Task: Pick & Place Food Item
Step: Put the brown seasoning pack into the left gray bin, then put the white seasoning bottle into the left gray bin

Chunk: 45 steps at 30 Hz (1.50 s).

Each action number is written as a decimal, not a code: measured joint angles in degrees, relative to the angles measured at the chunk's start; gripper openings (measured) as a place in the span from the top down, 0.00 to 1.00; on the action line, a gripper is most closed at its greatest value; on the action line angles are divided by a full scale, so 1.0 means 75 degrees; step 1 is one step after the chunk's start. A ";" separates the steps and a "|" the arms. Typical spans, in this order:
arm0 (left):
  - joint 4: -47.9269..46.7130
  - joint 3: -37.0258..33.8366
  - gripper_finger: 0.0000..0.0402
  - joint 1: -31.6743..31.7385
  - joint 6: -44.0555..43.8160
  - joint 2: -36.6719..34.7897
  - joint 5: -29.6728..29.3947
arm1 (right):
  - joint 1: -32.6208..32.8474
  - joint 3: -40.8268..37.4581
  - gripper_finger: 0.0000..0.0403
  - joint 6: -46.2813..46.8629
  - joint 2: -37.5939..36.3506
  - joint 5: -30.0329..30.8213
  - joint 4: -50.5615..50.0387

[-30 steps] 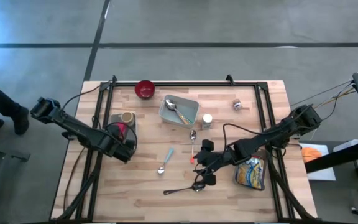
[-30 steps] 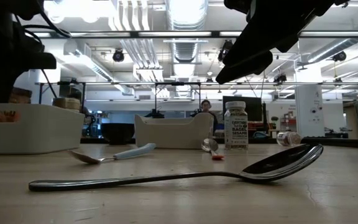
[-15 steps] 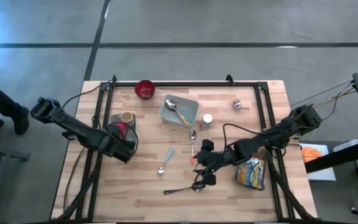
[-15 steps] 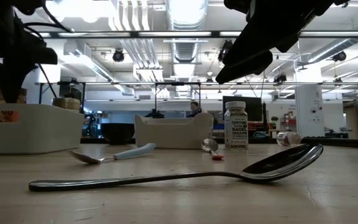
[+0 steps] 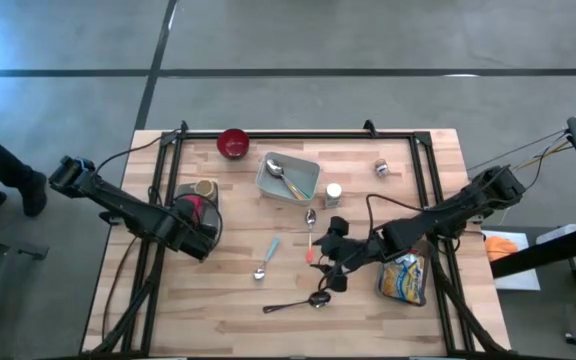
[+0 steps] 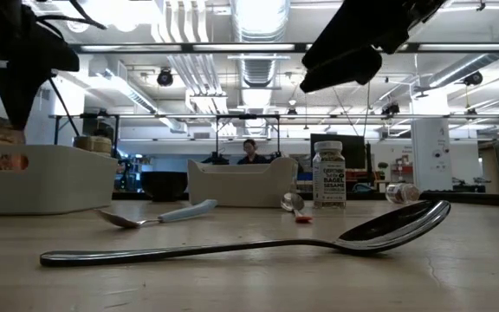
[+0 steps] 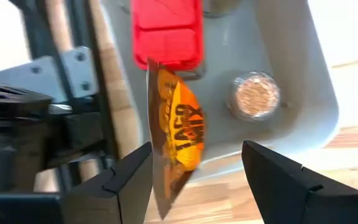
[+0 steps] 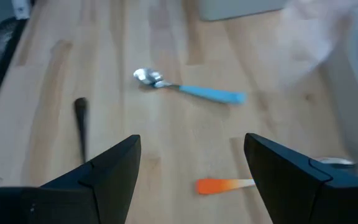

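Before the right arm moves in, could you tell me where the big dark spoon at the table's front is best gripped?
Probably mid-handle, from straight above. The dark spoon lies flat, its long thin handle running leftwards from the bowl, with bare wood on both sides. The right gripper hangs open just above its bowl end.

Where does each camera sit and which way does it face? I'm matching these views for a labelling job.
High view: overhead, looking straight down; shows both arms, the left end effector and the right end effector.
Low view: at tabletop height, looking level across the black spoon; arms enter from above.
Left wrist view: looks down past its open fingers at an orange snack bag in a grey bin.
Right wrist view: looks past its open fingers at the blue-handled spoon.
Shared: the blue-handled spoon shows in the high, low and right wrist views.
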 joint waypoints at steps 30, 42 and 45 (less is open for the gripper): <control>0.2858 0.1335 0.40 0.0015 0.3324 0.0006 -0.4450 | -0.3523 0.0335 0.30 -0.0001 -0.2041 0.0181 -0.3190; 0.3566 0.1279 0.40 0.0114 0.4464 0.0006 -0.5552 | -0.4057 0.0319 0.30 0.1396 -0.1161 0.0567 -0.3490; 0.3573 0.1247 0.40 0.0114 0.4549 0.0017 -0.5520 | -0.4132 0.0308 0.30 0.1843 -0.0898 0.0635 -0.3394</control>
